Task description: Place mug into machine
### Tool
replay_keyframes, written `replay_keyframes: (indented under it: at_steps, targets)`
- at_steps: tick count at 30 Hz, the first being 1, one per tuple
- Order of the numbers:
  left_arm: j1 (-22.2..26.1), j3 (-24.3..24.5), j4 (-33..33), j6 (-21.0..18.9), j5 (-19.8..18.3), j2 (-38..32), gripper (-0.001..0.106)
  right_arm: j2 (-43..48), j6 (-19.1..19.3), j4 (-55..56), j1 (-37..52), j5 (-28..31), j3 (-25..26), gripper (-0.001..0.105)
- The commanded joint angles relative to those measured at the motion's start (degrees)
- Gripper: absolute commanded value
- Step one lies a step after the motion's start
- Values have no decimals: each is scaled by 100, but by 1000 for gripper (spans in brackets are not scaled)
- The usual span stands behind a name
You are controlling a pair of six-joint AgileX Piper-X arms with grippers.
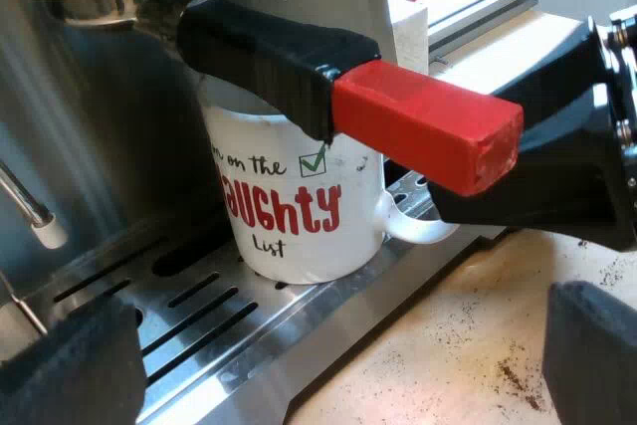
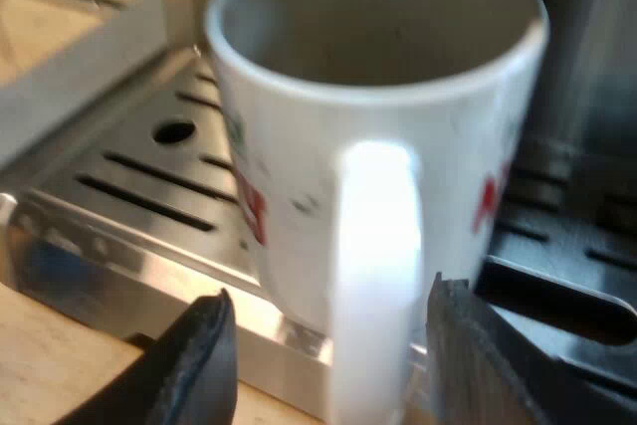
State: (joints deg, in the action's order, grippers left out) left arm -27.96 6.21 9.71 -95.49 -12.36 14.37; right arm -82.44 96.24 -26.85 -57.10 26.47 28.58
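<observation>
Right gripper: stands open astride the handle of the mug, upright near the front edge of the drip tray, dead ahead.

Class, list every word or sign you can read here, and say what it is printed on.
"on the" - black script on the mug; only the end of a word shows before it.
A ticked green box - right after those words.
"aughty" - red lowercase letters below; first letter not readable.
"List" - black script beneath.
Red marks on the mug in the right wrist view - too blurred to read.
</observation>
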Motion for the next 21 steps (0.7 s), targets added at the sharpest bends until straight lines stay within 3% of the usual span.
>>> replay_keyframes:
  at_steps: [1, 8, 21]
  targets:
    - [-19, 29, -101, -69, -30, 1, 82, -224, -196, -122, 123, 31, -128, 46]
    - [-19, 29, -101, -69, -30, 1, 82, -906, -78, -1191, 265, 23, 34, 46]
    - [-19, 29, -101, -69, -30, 1, 82, -1709, 47, -1190, 361, 25, 1066, 46]
